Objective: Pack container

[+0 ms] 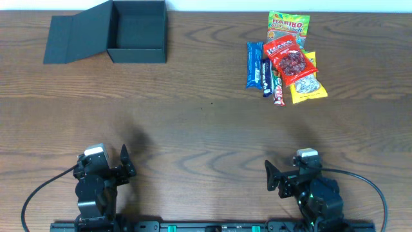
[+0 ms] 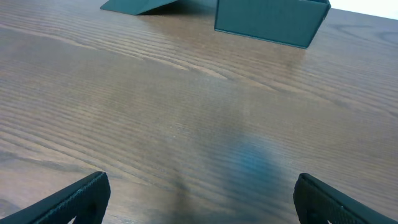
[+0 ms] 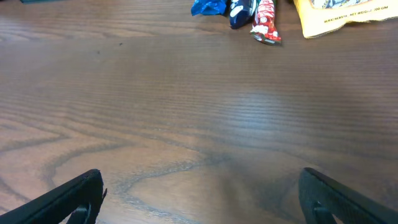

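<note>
Two arms sit at the near edge of the table (image 1: 206,122), low and well back from everything else. The left gripper (image 1: 126,162) is released: in its wrist cam the two fingers (image 2: 74,199) stand wide apart at the bottom corners w/ only bare wood between them. Same for the right gripper (image 1: 271,176): fingers (image 3: 68,199) spread wide, gripping nothing. The box (image 1: 137,55) is at the far left of the table by the back edge, open on top, dark floor showing. Its lid (image 1: 74,35) is folded out to the left and slopes down to the wood. In the left wrist cam the box wall shows teal at top, right of centre, w/ the lid edge to its left, both well ahead of the fingers. The snacks are bunched at the far right, well apart from the box. A Haribo bag (image 1: 288,24) lies at the back, w/ a red packet (image 1: 291,59) just nearer than it, overlapping a yellow packet (image 1: 309,87), which is closest to the arms. A blue packet (image 1: 255,64) is on the left of the bunch. A dark bar (image 1: 266,77) and a red-and-white bar (image 1: 278,90) lie btw the blue packet and the yellow one. The right wrist cam catches only the near ends of the blue packet, both bars and the yellow packet, along its top edge.
</note>
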Controlling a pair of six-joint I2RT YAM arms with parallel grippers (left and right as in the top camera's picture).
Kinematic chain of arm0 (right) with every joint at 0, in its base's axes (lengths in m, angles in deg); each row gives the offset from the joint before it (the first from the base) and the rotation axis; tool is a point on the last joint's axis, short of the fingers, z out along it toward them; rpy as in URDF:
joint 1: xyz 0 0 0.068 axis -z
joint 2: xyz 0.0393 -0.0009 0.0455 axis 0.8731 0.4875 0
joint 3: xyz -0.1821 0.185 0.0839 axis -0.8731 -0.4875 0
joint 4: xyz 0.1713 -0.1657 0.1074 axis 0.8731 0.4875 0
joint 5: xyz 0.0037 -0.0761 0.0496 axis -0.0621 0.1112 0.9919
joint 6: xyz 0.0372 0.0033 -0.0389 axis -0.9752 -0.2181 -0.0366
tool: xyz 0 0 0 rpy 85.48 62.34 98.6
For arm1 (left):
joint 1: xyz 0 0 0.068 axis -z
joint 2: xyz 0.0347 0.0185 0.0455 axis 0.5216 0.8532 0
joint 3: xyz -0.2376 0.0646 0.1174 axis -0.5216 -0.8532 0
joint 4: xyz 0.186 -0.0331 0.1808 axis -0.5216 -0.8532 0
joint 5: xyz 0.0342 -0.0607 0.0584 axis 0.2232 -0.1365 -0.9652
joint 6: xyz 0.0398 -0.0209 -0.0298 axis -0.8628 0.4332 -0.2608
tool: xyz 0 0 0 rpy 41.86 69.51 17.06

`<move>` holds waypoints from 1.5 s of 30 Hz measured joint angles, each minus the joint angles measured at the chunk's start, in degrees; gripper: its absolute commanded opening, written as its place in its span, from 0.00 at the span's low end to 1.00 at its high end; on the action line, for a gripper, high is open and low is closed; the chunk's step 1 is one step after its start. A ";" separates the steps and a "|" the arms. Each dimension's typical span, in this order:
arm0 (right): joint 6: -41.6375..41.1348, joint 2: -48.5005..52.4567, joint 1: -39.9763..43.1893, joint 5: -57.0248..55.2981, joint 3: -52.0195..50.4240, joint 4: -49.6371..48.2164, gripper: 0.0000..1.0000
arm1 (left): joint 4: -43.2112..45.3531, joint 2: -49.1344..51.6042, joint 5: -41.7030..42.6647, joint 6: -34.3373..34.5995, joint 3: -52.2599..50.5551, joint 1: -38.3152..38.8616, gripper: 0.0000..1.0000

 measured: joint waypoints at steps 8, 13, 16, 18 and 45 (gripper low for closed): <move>0.00 0.00 0.00 0.00 0.00 0.00 0.99 | 0.00 0.00 0.00 0.00 0.00 0.00 0.95; 0.00 0.00 0.00 0.00 0.00 0.00 0.99 | 0.02 0.00 0.00 0.00 0.00 0.00 0.95; 0.00 0.00 0.00 0.00 0.00 0.00 0.99 | 0.00 0.00 0.00 0.00 0.00 0.00 0.95; 0.00 0.00 0.00 0.00 0.00 0.00 0.99 | 0.00 0.00 0.00 0.00 0.00 0.00 0.95; 0.00 0.00 0.00 0.00 0.00 0.00 0.99 | 2.56 0.00 19.96 18.53 -0.11 0.00 0.95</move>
